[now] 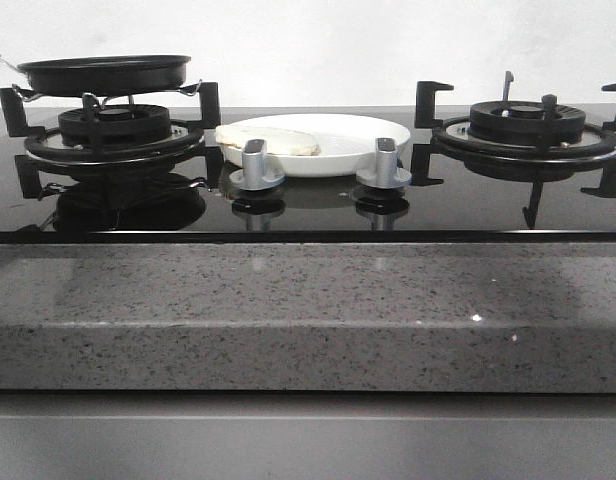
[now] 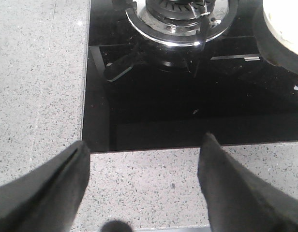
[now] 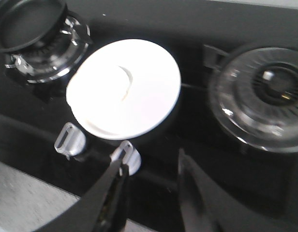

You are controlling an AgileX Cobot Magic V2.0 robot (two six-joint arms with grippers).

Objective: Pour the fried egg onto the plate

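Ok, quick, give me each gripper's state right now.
Left gripper: open, holding nothing.
Right gripper: open, holding nothing, above the stove knobs.

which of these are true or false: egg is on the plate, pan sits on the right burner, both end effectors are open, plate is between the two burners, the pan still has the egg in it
1. The fried egg lies on the plate. True.
2. The pan sits on the right burner. False: it rests on the left burner; the right burner is bare.
3. Both end effectors are open. True: the left end effector and the right end effector each show a gap between their fingers, holding nothing.
4. The plate sits between the two burners. True, behind the two knobs.
5. The egg is in the pan. False: in the right wrist view the pan looks empty.
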